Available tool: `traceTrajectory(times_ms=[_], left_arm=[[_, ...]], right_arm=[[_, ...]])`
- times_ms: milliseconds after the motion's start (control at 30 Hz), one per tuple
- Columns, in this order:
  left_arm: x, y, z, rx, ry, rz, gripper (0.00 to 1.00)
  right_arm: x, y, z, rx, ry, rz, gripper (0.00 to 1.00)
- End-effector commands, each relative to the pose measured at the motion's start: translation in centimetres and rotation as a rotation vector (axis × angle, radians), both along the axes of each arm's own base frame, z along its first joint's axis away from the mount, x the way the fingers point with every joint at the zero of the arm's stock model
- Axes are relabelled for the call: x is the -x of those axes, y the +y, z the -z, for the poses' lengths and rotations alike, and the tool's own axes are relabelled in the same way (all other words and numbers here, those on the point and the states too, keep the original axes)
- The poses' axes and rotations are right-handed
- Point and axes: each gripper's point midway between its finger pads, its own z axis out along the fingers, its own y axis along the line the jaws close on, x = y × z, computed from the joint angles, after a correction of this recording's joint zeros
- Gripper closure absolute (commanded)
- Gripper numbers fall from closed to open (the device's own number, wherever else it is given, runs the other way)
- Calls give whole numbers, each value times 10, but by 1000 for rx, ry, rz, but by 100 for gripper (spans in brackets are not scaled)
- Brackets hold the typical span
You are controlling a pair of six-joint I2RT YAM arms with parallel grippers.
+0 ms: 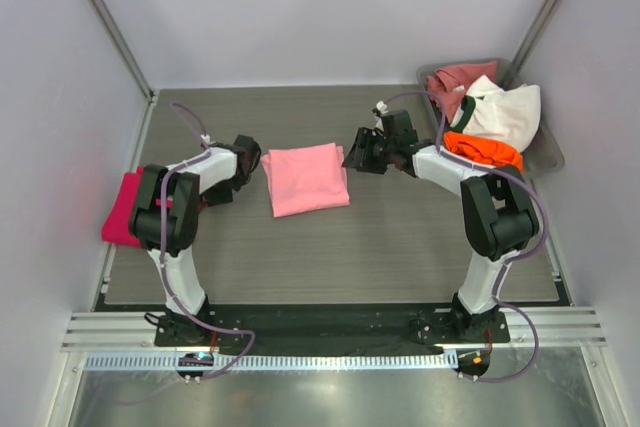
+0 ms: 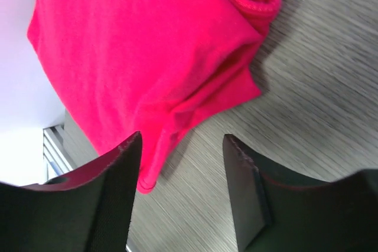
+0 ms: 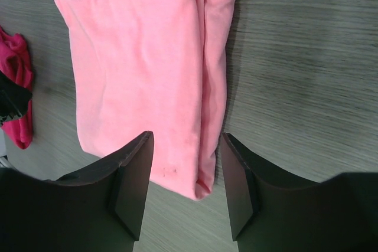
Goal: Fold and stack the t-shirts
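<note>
Folded light pink t-shirt (image 1: 306,178) lies flat mid-tabletop (image 1: 400,247). Right gripper (image 3: 186,163) is open over its edge. Left gripper (image 2: 180,163) is open, empty, near the magenta-red t-shirt (image 1: 122,209) at the left edge. Other t-shirts (image 1: 490,117) are heaped in a tray (image 1: 545,152).

The pink shirt (image 1: 305,179) lies folded into a flat rectangle in the middle of the table (image 1: 330,247), slightly skewed, with its hem showing along one doubled edge. The magenta shirt (image 1: 122,209) lies folded at the table's left edge. The rose shirt (image 1: 455,82), white shirt (image 1: 505,112) and orange shirt (image 1: 485,150) lie crumpled together in the tray (image 1: 548,150) at the far right.
</note>
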Motion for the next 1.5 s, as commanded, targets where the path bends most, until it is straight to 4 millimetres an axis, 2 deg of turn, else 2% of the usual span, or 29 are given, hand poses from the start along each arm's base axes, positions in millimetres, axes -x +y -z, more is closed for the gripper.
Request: traceTrajectory(times_ms=[0,100,167,267,300,367,400,500,533,633,667,733,767,833,933,1000,1033,1067,1100,1133,1167,1200,1233,1333,1367,1400,1467], left_arm=[[-6,14,-7,-84,-27,-11,44],[-8,17,1,-82,-14,-20,47],[-10,17,3,-76,-12,-21,54],[-12,19,8,-60,-3,-29,72],[-15,18,7,-54,-9,-30,83],[-17,17,7,-48,-12,-29,98],[-19,15,6,-39,-23,-30,100],[-25,8,4,5,-42,-28,100],[-26,2,5,35,-48,-24,100],[-38,-15,1,88,-81,-3,100],[-40,-27,1,109,-81,16,100],[-53,-43,-1,142,-112,23,100],[-55,-54,0,159,-108,35,100],[-60,-67,6,197,-111,23,100],[-75,-92,3,289,-151,37,100],[-82,-107,-1,340,-172,51,97],[-84,-113,-6,364,-185,61,95],[-88,-119,-9,385,-200,72,92],[-91,-124,-14,402,-211,83,83],[-93,-135,-20,440,-224,108,77],[-95,-139,-25,453,-231,127,71],[-96,-145,-30,474,-242,142,59],[-97,-153,-35,509,-250,158,56],[-98,-168,-53,581,-275,204,44],[-97,-173,-65,591,-299,228,41],[-96,-175,-71,587,-302,253,35],[-89,-178,-77,583,-309,285,31]], right_arm=[[-9,6,1,-25,-30,1,44],[-10,7,17,-5,1,2,36],[-10,7,25,7,18,7,34],[-10,9,40,19,58,1,37],[-10,12,40,9,63,-12,39],[-7,17,50,8,87,-31,44],[-7,22,49,-6,91,-48,45],[-4,31,54,-43,123,-79,49],[-3,32,58,-47,135,-82,55],[-2,34,59,-58,143,-90,63],[-1,33,61,-56,149,-88,74],[-1,32,60,-43,148,-85,87],[1,28,62,-28,159,-77,98],[3,19,56,-11,153,-54,99],[14,1,52,-7,164,-26,99],[28,-14,58,18,194,-1,99],[28,-23,50,18,177,17,99],[32,-29,50,24,181,27,99],[41,-38,57,38,205,43,99],[40,-47,49,32,187,66,99],[43,-52,49,37,187,74,99],[47,-58,51,48,191,89,97],[48,-61,47,49,183,94,80],[52,-72,47,75,181,126,44],[50,-75,40,73,158,138,39],[49,-78,39,72,152,155,36],[44,-81,31,61,126,169,36]])
